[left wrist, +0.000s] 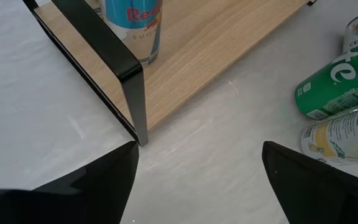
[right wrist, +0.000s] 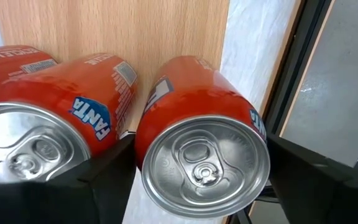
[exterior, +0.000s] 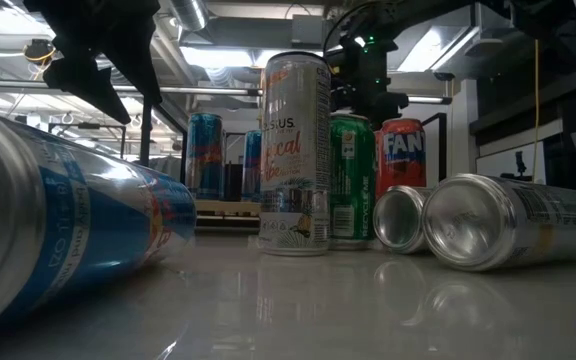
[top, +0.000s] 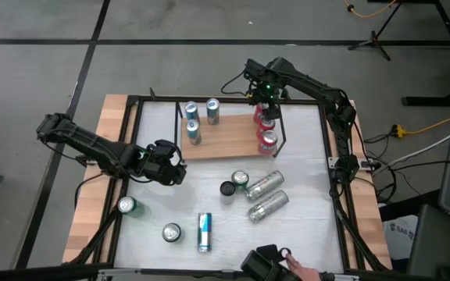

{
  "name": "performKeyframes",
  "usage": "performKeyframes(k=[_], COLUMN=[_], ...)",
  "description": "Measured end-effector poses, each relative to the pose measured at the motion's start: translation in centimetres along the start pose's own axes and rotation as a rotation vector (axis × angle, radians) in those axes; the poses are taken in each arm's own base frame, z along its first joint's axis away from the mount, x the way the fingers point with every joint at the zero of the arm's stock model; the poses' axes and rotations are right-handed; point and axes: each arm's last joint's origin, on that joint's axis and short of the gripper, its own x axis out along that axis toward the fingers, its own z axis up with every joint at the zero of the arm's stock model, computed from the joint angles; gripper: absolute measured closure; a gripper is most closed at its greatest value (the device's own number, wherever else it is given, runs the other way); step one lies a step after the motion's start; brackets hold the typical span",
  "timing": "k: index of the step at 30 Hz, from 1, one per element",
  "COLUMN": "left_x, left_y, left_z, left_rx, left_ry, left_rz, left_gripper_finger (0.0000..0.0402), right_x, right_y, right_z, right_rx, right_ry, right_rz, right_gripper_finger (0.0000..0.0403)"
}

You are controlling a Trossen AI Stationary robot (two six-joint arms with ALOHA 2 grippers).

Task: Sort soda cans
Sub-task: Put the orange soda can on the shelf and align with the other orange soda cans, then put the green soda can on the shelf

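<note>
— Where are you now, and what do your jaws do?

— My right gripper [top: 266,110] is at the far right end of the wooden board [top: 229,140], directly over a red can [right wrist: 201,140] that stands upright there. My jaws are spread, one on each side of this can, and I cannot tell if they touch it. Just beside it stand two more red cans [right wrist: 48,118], close together on the same board.

— And the other arm?

— My left gripper [top: 165,165] hangs over the white surface [top: 303,156], near the left end of the board. Its jaws are spread and they pinch nothing. In front of it is the black frame leg [left wrist: 126,81] of the board.

— Where are the other cans?

— Three blue-and-silver cans [top: 193,119] stand upright at the left part of the board. On the surface, a green can [top: 241,180] and a white can with a black top [top: 227,189] are near the middle, and two silver cans [top: 266,196] lie on their sides just beside them. One blue can [top: 204,232] lies on its side nearer the front, and a pale can [top: 171,232] stands near it. One more green can [top: 126,205] stands at the left edge.

— Somebody else there?

— A hand [top: 307,274] shows at the front edge.
</note>
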Motion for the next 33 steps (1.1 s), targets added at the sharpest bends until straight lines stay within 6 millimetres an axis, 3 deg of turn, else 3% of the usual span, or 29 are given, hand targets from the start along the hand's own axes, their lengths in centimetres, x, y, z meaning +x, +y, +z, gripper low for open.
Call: performKeyframes(k=[6,20,33], left_x=[0.0,0.0,0.0], left_y=[0.0,0.0,0.0], left_z=[0.0,0.0,0.0], left_rx=[0.0,0.0,0.0], left_ry=[0.0,0.0,0.0], left_rz=[0.0,0.0,0.0], left_gripper_finger=[0.0066,0.0066,0.0066], right_x=[-0.1,-0.3,-4.0], right_y=[0.0,0.0,-0.4], right_z=[0.0,-0.1,0.2], right_rx=[0.0,-0.001,0.0], right_ry=[-0.002,0.02,-0.053], right_rz=[-0.002,-0.017,-0.123], right_gripper_finger=[0.0051,0.0047,0.0047])
